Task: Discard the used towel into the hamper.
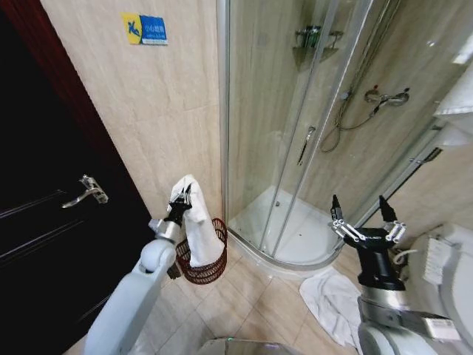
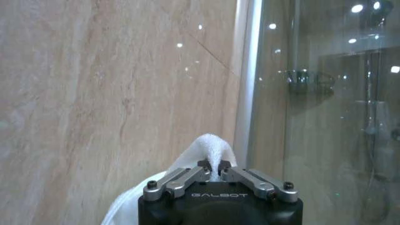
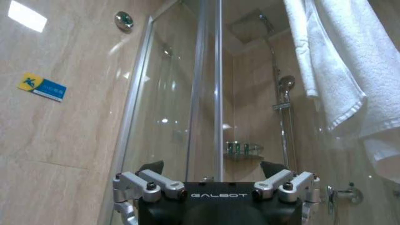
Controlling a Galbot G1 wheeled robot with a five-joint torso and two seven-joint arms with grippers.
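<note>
1. Head view: the left gripper is clenched on the top of the used towel, which hangs down over the hamper at the foot of the tiled wall. The hamper sits at about 5 o'clock from the claw, beside the shower enclosure. Risk: the towel's lower end seems to drape across the near rim, so letting go here could leave it hanging outside. The right gripper waits at 3 o'clock, fingers spread and empty, above a second towel on the floor.

2. Left wrist view: the fingers pinch a small peak of cloth; so thin a hold could slip early.

3. Right wrist view: the released claw faces the shower glass; a hanging towel at 1 o'clock could snag if that arm swings.
</note>
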